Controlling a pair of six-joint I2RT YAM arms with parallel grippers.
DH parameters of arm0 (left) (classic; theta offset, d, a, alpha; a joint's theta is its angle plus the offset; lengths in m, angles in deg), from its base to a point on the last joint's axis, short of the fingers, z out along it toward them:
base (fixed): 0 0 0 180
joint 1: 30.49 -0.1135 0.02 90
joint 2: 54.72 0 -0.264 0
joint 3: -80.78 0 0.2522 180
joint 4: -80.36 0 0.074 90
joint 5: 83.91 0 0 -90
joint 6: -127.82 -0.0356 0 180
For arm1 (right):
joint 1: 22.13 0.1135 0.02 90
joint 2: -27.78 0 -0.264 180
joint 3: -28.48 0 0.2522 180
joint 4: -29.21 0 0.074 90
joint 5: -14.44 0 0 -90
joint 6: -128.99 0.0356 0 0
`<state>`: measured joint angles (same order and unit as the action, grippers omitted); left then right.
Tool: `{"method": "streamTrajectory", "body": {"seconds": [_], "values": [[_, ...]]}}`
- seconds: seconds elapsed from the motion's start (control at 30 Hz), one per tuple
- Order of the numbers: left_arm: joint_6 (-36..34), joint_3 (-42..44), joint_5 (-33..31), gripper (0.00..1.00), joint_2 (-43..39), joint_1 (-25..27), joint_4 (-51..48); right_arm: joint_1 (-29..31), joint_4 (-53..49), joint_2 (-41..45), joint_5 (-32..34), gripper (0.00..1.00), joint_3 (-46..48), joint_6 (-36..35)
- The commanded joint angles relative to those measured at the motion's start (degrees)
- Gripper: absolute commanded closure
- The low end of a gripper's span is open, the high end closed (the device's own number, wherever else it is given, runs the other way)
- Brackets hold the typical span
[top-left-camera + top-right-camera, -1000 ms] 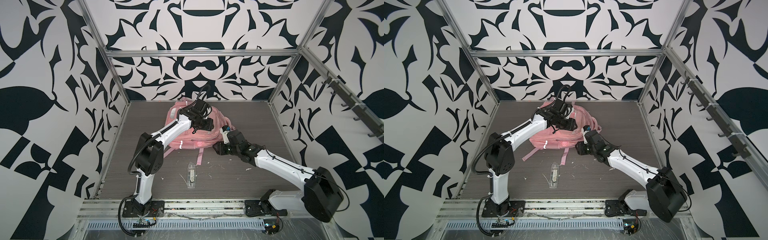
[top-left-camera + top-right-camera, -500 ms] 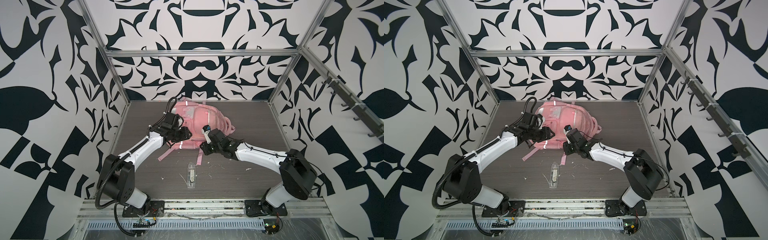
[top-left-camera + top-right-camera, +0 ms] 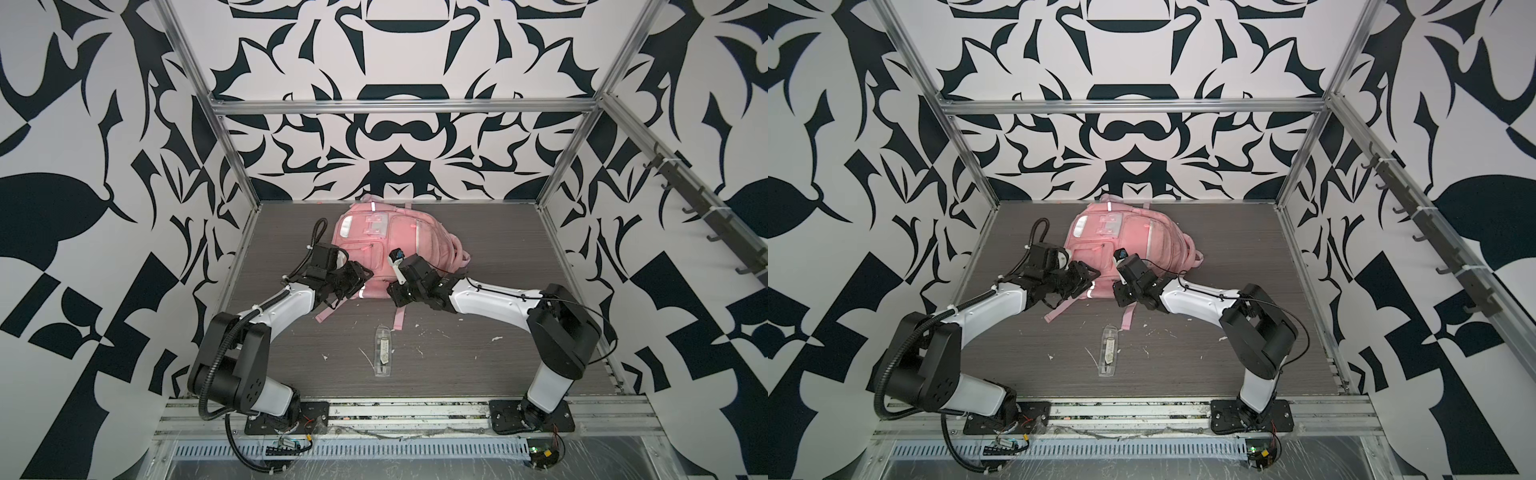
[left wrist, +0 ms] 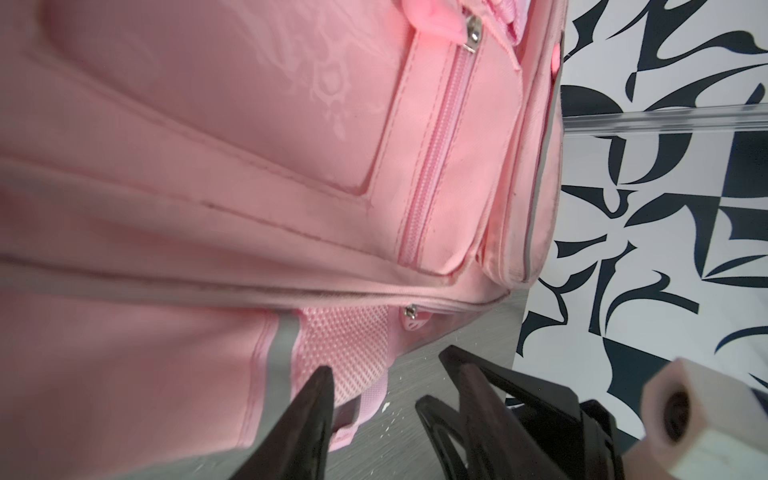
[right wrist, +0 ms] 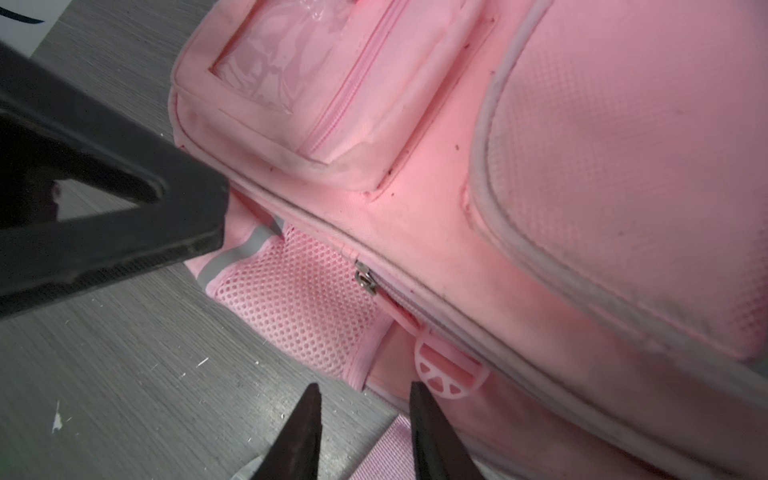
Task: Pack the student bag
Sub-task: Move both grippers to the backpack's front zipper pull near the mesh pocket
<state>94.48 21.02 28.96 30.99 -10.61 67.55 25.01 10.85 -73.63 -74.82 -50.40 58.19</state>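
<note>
The student bag [image 3: 384, 239] [image 3: 1127, 241] is a soft pink backpack lying front side up at the back middle of the floor. My left gripper [image 3: 358, 275] [image 3: 1091, 277] [image 4: 386, 374] is at the bag's near left corner. It is open, with only floor between its fingers, and one fingertip [image 4: 321, 392] lies over the mesh side pocket [image 4: 345, 336]. My right gripper [image 3: 392, 291] [image 3: 1119, 297] [image 5: 365, 390] is open at the near edge. It holds nothing and sits just short of a round pink zip pull [image 5: 451, 372].
A clear flat packet [image 3: 382, 351] [image 3: 1108, 351] lies on the grey floor in front of the bag. Two pink straps [image 3: 398, 320] trail forward from the bag. White scraps dot the floor. Metal frame posts and patterned walls enclose the space.
My left gripper has come off the top of the bag, down to its near left corner. The right gripper has slid left along the near edge and narrowed. The bag has hardly changed.
</note>
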Motion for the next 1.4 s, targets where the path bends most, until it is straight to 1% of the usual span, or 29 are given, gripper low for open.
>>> {"method": "streamTrajectory", "body": {"seconds": [0.0, 0.3, 0.57, 0.83, 1.0, 1.2, 1.37], "values": [[3.7, -0.1, 1.2, 0.49, 2.7, -0.4, 4.7, 0.3, 0.2, -0.2, 1.5, 0.62, -2.9, -0.9], [3.9, -0.6, 0.8, 0.50, 5.6, -0.4, 5.7, 0.3, -1.0, -4.5, 3.8, 0.61, -6.3, -1.1], [2.8, 0.4, 0.2, 0.51, 6.1, -0.5, 5.1, -0.1, -1.3, -7.1, 3.9, 0.61, -9.2, -2.2], [2.1, 1.0, 0.2, 0.51, 6.0, -1.1, 4.4, -0.7, -1.3, -8.9, 5.0, 0.62, -9.6, -3.7], [1.3, 1.1, 0.1, 0.51, 6.1, -1.3, 3.9, -0.8, 0.1, -9.7, 5.3, 0.64, -8.9, -4.5], [0.6, 1.3, -0.1, 0.51, 6.6, -1.5, 3.4, -1.3, 1.8, -11.7, 4.1, 0.66, -9.3, -5.7], [0.2, 1.8, -0.3, 0.51, 7.3, -1.9, 3.2, -1.5, 2.1, -12.7, 3.7, 0.71, -9.8, -6.6]]}}
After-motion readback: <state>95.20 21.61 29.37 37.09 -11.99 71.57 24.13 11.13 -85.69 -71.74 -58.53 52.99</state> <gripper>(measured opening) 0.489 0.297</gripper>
